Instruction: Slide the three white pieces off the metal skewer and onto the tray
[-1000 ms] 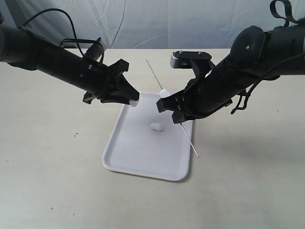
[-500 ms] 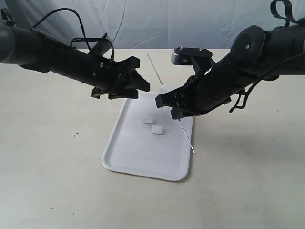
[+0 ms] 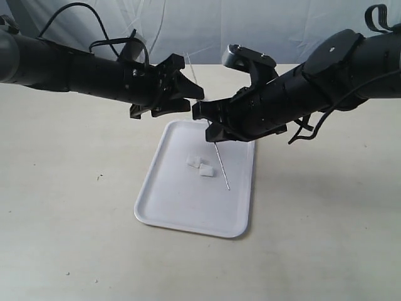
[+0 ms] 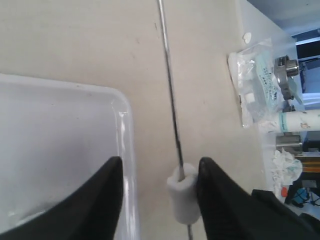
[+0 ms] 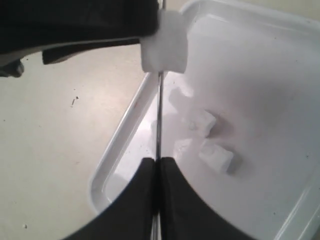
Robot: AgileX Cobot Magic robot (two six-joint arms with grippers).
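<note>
Two small white soft cubes (image 3: pixel 193 162) lie on the flat white rectangular plastic tray (image 3: pixel 188 210); a third white cube (image 4: pixel 183 192) is on the thin silver-grey metal skewer (image 3: pixel 222 168).
The tray lies near the middle of the worktop. The two loose cubes lie just beside each other in its far half. The skewer is tilted in the air, with its lower tip over the tray's right part and its upper end toward the far edge. The third cube is threaded on it near the tray's far rim.

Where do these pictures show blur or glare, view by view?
Exterior view: sharp, evenly lit, soft shadows on the table. Left wrist view: left gripper's fingers blurred, glare on the tray rim. Right wrist view: right gripper's fingers blurred, the threaded white piece washed out.
</note>
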